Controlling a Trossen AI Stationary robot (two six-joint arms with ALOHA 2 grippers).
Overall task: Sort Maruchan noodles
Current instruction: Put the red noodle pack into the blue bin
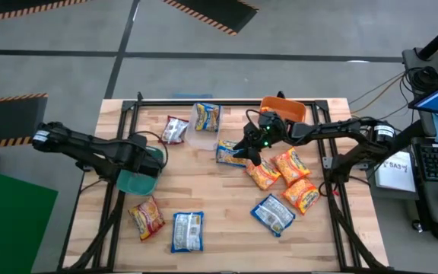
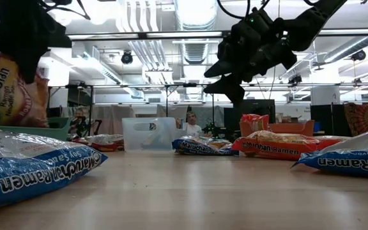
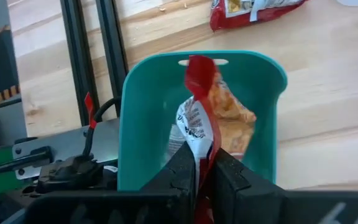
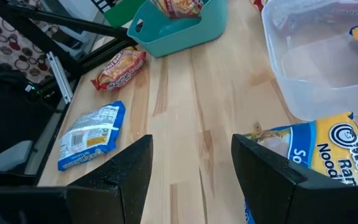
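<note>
High view: the left gripper (image 1: 144, 164) hangs over the teal bin (image 1: 137, 183) at 9 o'clock on the worktop (image 1: 219, 236). The right gripper (image 1: 251, 147) hovers near centre, above a blue-and-yellow packet (image 1: 230, 153) lying just beside the clear bin (image 1: 204, 139). Other Maruchan noodles lie scattered: three orange packets (image 1: 284, 176) at 3 o'clock, blue ones (image 1: 187, 230) toward 6 o'clock, a red-and-white one (image 1: 175, 129) at 11 o'clock. An orange bin (image 1: 286, 109) sits at 1 o'clock.

Low view: the packets lie flat and puffy; one orange packet (image 2: 15, 89) dangles upright from the left arm's jaws, above the worktop.

Left wrist view: the jaws are pinched tight on the top seam of this orange packet (image 3: 213, 115), which hangs limp over the teal bin's (image 3: 142, 106) mouth. It looks light, and the crimped seam gives a firm hold where the film elsewhere would likely slip.

Right wrist view: the right fingers (image 4: 129, 171) stand partly spread and hold nothing, with the blue-and-yellow packet (image 4: 319, 155) just beside them. The brittle noodle block inside probably cracks under a hard squeeze, so an edge or seam seems the better place to grip
</note>
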